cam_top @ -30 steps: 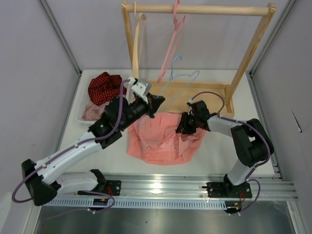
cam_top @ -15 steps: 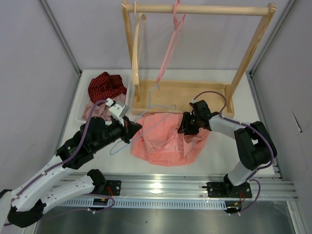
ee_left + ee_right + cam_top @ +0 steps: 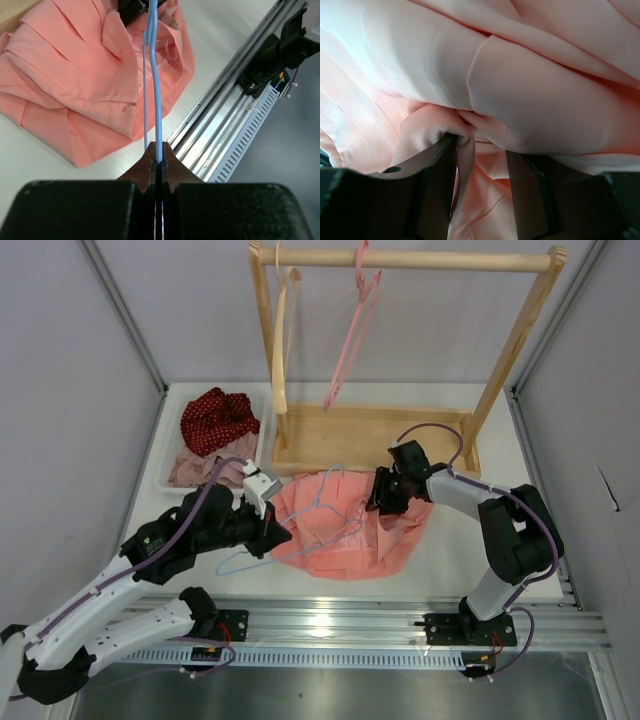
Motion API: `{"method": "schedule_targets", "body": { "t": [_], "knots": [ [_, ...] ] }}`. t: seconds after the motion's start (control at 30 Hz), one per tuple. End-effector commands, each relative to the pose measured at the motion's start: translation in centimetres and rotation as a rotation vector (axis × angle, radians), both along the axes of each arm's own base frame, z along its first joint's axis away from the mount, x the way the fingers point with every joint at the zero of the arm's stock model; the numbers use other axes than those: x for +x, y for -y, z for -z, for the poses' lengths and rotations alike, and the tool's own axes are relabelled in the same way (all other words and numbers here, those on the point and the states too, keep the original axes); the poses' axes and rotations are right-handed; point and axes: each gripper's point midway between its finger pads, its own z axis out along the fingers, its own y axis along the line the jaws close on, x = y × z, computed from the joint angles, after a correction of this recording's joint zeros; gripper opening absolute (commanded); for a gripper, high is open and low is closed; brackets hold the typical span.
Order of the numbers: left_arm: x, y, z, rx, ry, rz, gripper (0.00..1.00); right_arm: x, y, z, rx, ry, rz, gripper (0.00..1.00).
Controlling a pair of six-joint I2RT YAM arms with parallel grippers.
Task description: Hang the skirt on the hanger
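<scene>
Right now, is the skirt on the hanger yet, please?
Not on. The hanger, pinched in the left claw, is held over the crumpled skirt.

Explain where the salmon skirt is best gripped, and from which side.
Probably the bunched fold at its far right edge, where the right gripper sits part open, coming in from the right. Elsewhere the skirt lies spread and flat, giving little to pinch; there the fabric rises into a ridge.
</scene>
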Motion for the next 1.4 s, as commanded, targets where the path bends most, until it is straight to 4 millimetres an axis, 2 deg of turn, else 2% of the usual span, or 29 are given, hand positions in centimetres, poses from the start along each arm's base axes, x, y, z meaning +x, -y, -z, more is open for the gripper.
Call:
{"method": "schedule_targets", "body": {
  "t": [0.0,0.1,0.23,0.43,0.5,0.6,0.63,0.8,0.83,0.9,1.0,1.1,1.17,1.27,1.37],
  "knots": [
    [0.5,0.5,0.1,0.029,-0.009,0.009,0.0,1.1,1.0,0.4,-0.052,0.018,0.03,0.48],
    [2.0,0.3,0.9,0.061,0.008,-0.067,0.0,1.1,0.9,-0.1,-0.053,0.033,0.032,0.49],
    [4.7,1.1,1.0,0.062,0.039,-0.155,0.0,0.6,0.8,-0.7,-0.084,0.054,0.031,0.51],
    [7.9,1.8,1.1,0.099,0.068,-0.261,0.0,0.1,0.8,-2.9,-0.118,0.116,0.054,0.62],
    [8.5,2.2,1.0,0.1,0.074,-0.267,0.0,-0.4,1.1,-3.4,-0.129,0.122,0.067,0.64],
    [9.1,2.8,0.9,0.1,0.082,-0.265,0.0,-0.7,1.6,-5.0,-0.157,0.169,0.101,0.66],
    [9.2,2.8,1.1,0.104,0.079,-0.264,0.0,-0.9,1.6,-6.1,-0.164,0.205,0.107,0.66],
    [9.6,3.4,1.8,0.113,0.065,-0.253,0.0,-3.1,2.3,-9.0,-0.202,0.26,0.142,0.64],
    [9.7,3.3,1.8,0.115,0.062,-0.251,0.0,-3.9,2.0,-10.1,-0.182,0.288,0.132,0.63],
    [9.7,3.4,1.8,0.109,0.064,-0.247,0.0,-5.2,2.0,-11.0,-0.178,0.293,0.139,0.62],
    [9.9,3.5,1.6,0.101,0.067,-0.24,0.0,-7.8,0.9,-12.5,-0.153,0.325,0.104,0.57],
    [10.0,3.7,1.1,0.089,0.073,-0.229,0.0,-10.8,-0.9,-12.4,-0.135,0.318,0.048,0.55],
    [10.1,3.8,1.0,0.087,0.074,-0.225,0.0,-12.9,-1.6,-10.7,-0.158,0.281,0.008,0.54],
    [10.2,4.1,0.7,0.082,0.078,-0.217,0.0,-14.0,-1.6,-7.9,-0.215,0.233,-0.021,0.5],
    [10.1,4.2,0.4,0.076,0.081,-0.207,0.0,-13.6,-0.8,-6.3,-0.27,0.216,-0.023,0.46]
  ]
}}
